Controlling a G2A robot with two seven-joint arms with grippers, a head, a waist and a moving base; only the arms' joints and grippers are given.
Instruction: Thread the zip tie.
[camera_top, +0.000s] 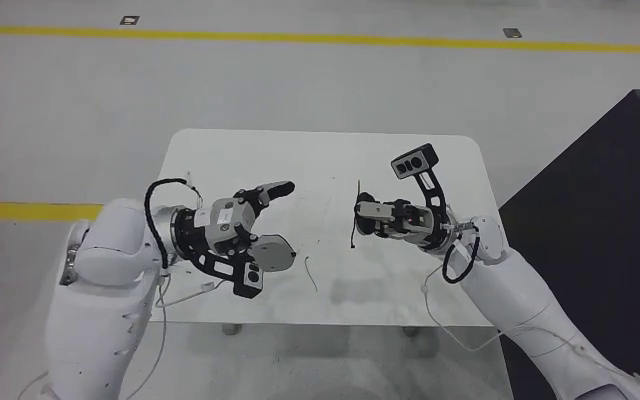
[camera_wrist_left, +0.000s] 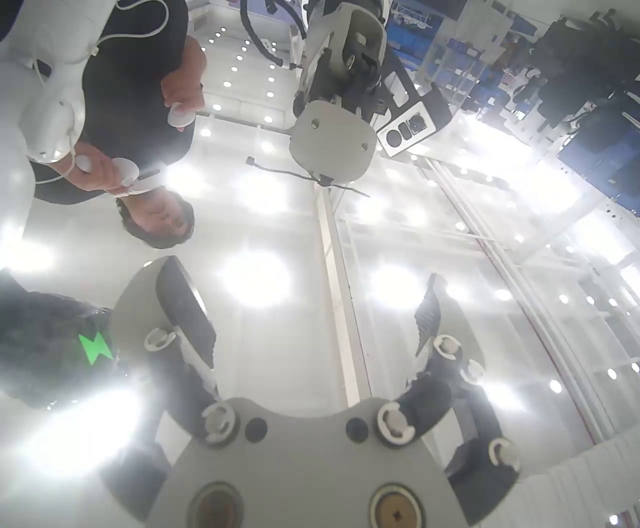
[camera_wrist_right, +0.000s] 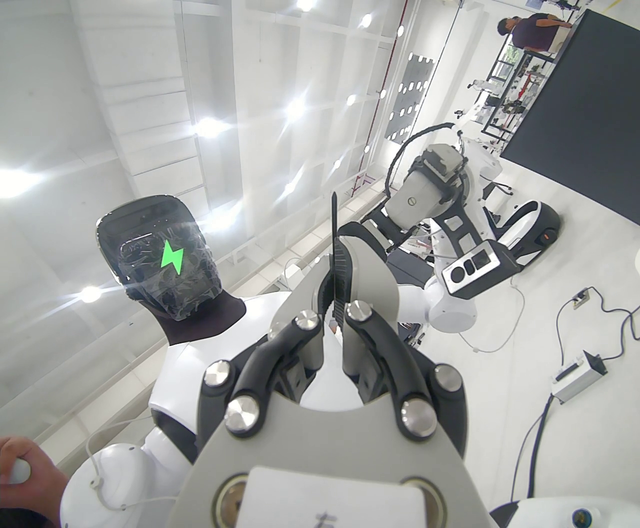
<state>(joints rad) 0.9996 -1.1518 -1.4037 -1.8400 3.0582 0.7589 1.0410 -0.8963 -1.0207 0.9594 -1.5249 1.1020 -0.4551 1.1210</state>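
The zip tie pinched in my right gripper is thin black plastic, matt and smooth. My fingers are matt grey shells faced with ribbed black pads; the pivot bolts are polished, gleaming metal. My left gripper wears the same grey finish. The table, mid-frame in the top view, is smooth white with a dull sheen.
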